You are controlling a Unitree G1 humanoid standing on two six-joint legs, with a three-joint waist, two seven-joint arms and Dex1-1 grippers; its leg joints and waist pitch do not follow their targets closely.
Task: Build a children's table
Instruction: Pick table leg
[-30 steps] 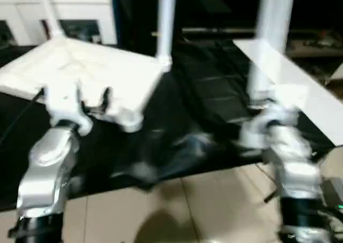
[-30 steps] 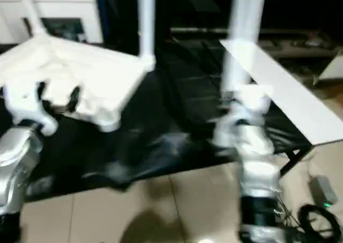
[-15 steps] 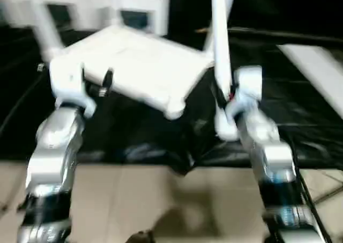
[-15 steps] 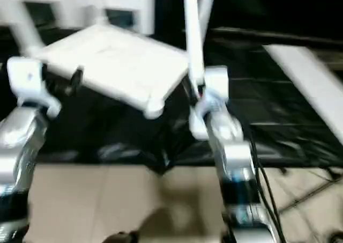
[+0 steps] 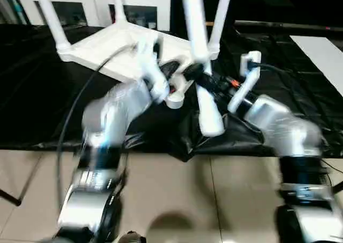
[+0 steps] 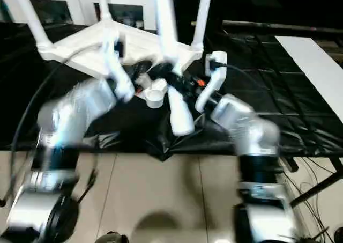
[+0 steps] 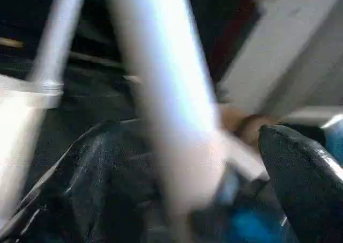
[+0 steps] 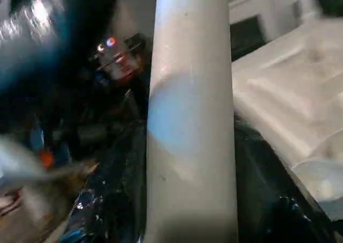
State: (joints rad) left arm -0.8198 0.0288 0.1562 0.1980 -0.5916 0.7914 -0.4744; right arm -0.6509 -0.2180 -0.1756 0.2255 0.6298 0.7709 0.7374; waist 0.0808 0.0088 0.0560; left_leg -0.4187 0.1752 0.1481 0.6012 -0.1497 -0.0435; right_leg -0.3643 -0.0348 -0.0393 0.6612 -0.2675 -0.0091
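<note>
Children's table top [image 5: 115, 47] lies upside down on our black-covered bench [image 5: 37, 103], three white legs standing in its corner sockets, in front of the white cabinet [image 5: 96, 4]. At the top's empty near corner socket [image 5: 174, 99] our right gripper [image 5: 199, 76] is clamped on the fourth leg [image 5: 201, 55], its lower end in the air above the black cover just beside that socket. Our left gripper [image 5: 161, 71] is at that same corner; its fingers stand wide open
</note>
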